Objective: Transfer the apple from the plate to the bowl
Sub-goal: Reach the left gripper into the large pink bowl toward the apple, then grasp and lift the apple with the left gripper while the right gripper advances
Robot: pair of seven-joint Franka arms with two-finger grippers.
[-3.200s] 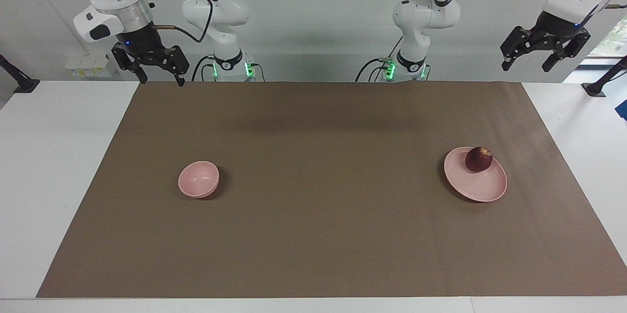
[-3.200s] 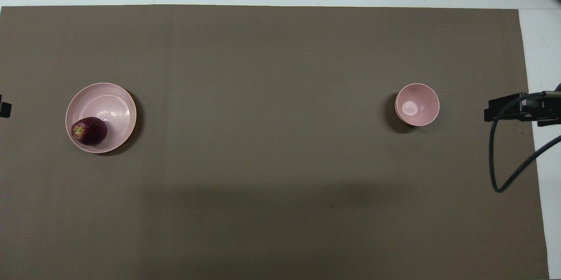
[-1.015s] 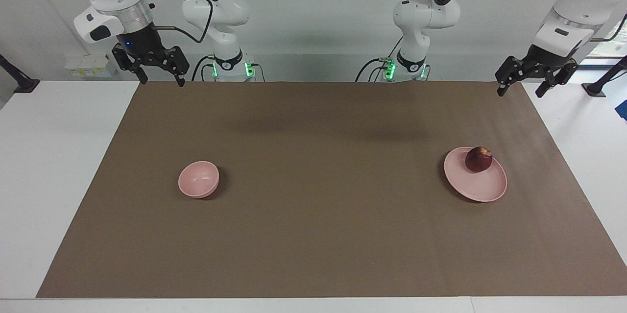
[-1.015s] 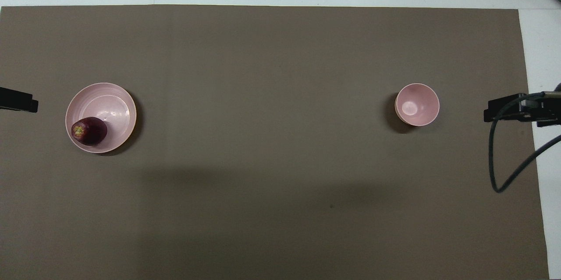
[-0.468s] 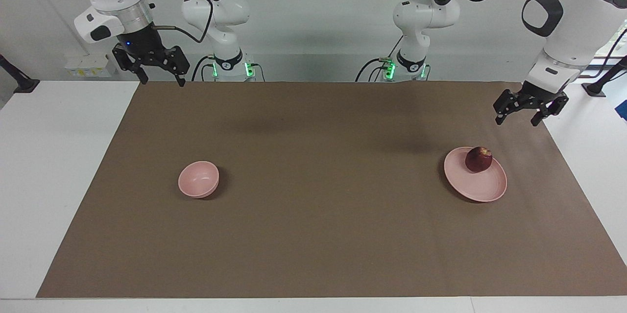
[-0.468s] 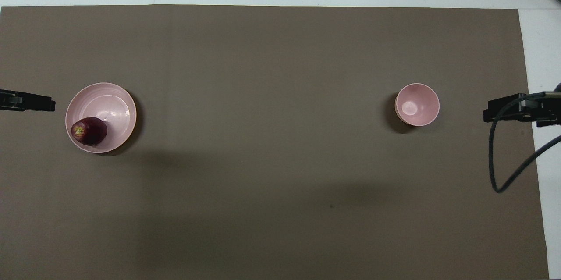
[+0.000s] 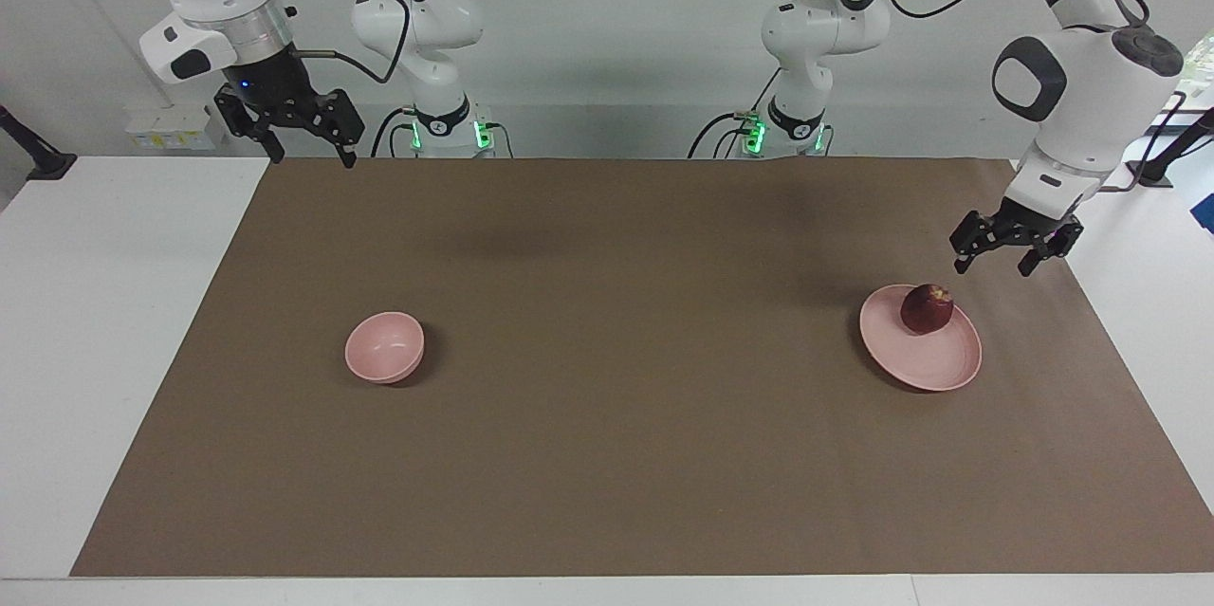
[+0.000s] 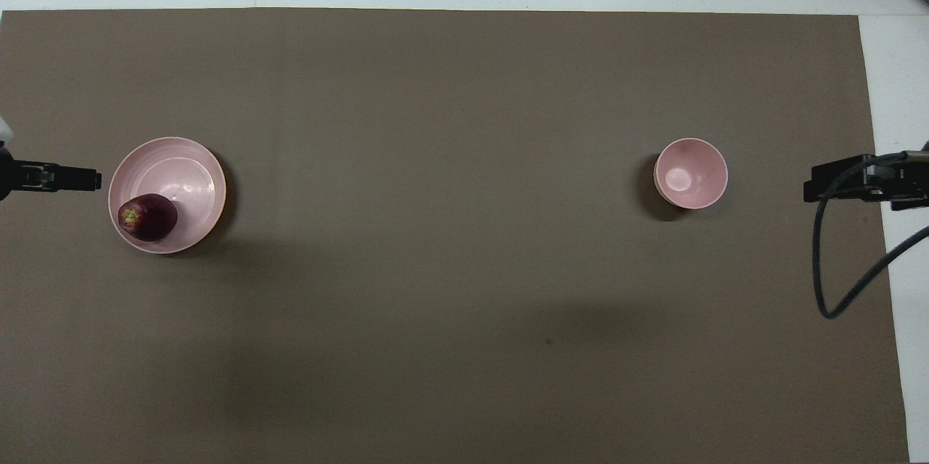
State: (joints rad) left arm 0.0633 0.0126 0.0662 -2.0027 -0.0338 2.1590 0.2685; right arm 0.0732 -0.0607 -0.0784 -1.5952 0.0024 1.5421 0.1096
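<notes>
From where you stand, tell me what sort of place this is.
Most likely a robotics lab set up for manipulation trials. Two white arms are mounted at a white table covered by a plain brown mat, which holds only staged props: a pink bowl and a pink plate with an apple.

dark red apple [image 7: 927, 308] on pink plate [image 7: 934, 361]; pink bowl [image 7: 383, 347] well apart, empty.

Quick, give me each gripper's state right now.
Left gripper: open, empty, in the air beside the plate with the apple.
Right gripper: open, empty, waiting at the table's edge.
</notes>
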